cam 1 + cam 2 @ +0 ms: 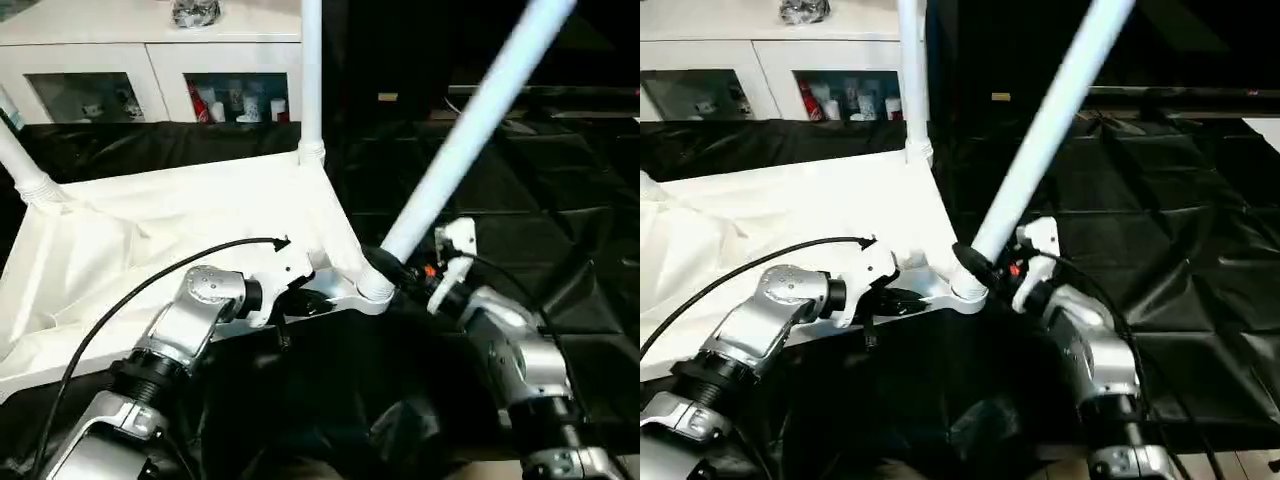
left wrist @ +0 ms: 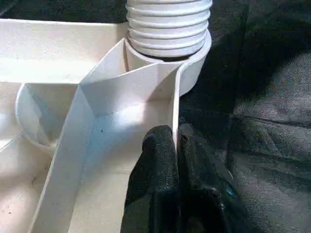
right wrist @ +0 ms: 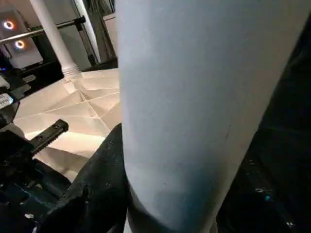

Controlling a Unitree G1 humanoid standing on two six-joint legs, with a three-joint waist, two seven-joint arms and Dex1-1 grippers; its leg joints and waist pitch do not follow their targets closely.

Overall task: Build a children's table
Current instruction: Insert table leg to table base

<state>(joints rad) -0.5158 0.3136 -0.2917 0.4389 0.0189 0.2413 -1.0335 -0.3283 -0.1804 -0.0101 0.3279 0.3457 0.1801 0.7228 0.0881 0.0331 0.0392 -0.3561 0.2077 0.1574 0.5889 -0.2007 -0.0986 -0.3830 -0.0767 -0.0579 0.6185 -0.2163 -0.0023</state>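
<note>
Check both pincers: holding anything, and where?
Left pincer pinches the top's edge wall beside the near corner socket. Right pincer grips the tilted leg just above that socket.

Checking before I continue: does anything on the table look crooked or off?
Yes. The leg held by the right gripper leans sharply away from its corner socket, while the far leg stands upright. The left gripper pinches the tabletop's rim.

We see the tilted leg point(image 1: 470, 135) cut off by the frame's upper edge, as is the upright leg point(image 1: 311, 70) behind it. The small things inside the cabinet point(image 1: 150, 70) beyond the tabletop point(image 1: 150, 230) are too blurred to name.
</note>
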